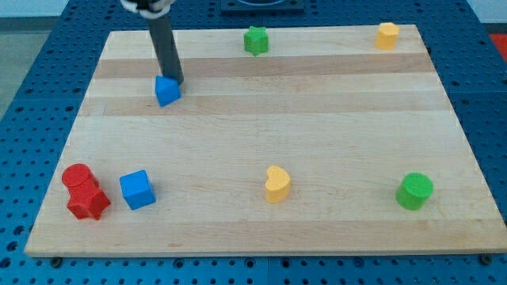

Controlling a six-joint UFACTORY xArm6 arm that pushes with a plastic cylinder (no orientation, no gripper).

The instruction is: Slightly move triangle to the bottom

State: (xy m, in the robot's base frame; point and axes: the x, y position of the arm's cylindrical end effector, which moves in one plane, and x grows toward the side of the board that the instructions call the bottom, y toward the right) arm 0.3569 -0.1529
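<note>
A blue triangle block (166, 91) lies on the wooden board (261, 142) at the upper left. My dark rod comes down from the view's top, and my tip (176, 81) touches the triangle's upper right edge, just above and to the right of it.
A green star block (255, 39) sits at the top middle and a yellow hexagon block (386, 36) at the top right. A red cylinder (78, 177), a red star block (89, 203) and a blue cube (137, 189) sit at the lower left. A yellow heart block (276, 184) and a green cylinder (414, 191) lie along the bottom.
</note>
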